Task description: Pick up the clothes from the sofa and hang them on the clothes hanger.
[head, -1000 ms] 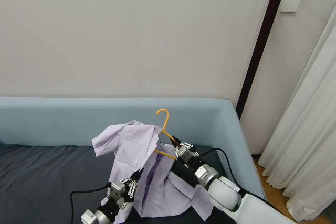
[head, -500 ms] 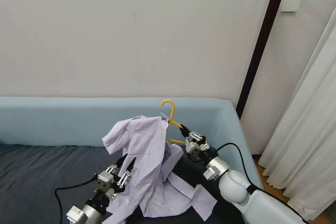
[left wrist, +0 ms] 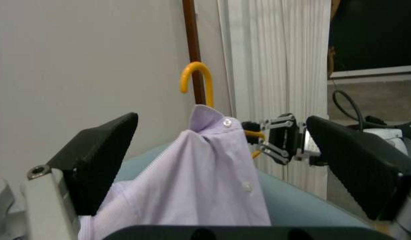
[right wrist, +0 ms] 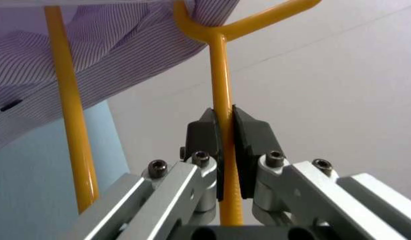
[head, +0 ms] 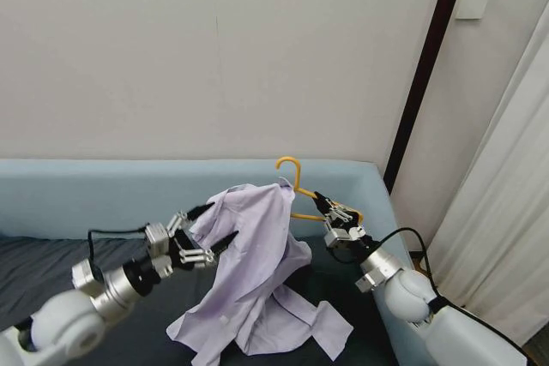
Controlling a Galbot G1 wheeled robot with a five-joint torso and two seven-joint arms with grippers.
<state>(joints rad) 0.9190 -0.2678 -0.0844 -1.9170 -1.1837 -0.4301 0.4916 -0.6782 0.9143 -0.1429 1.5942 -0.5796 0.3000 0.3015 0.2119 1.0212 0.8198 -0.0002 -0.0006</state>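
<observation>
Left gripper (head: 223, 222) risen beside shirt (head: 257, 250); right gripper (head: 326, 202) lifted hanger (head: 289, 162) higher.

Shirt (head: 257, 272): thin woven cloth with fine stripe, matt, soft folds. Buttons (left wrist: 227, 122) small, slightly shiny.
Hanger (right wrist: 221, 85): smooth glossy yellow coating; plastic or coated wire, cannot tell.
Right hand (right wrist: 225, 145): bare silver metal links with satin finish and dark screw heads; black matt pads (right wrist: 249, 135).
Left hand (left wrist: 219, 125): black matt fingers (left wrist: 99, 155), finely ridged, look like plastic.
Sofa back (head: 103, 190): smooth matt upholstery.
Sofa seat (head: 51, 272): darker cloth, matt.
Wall (head: 214, 40): matt paint.
Curtain (head: 506, 212): white pleated cloth.
Post (head: 425, 83): dark, slight gloss.
</observation>
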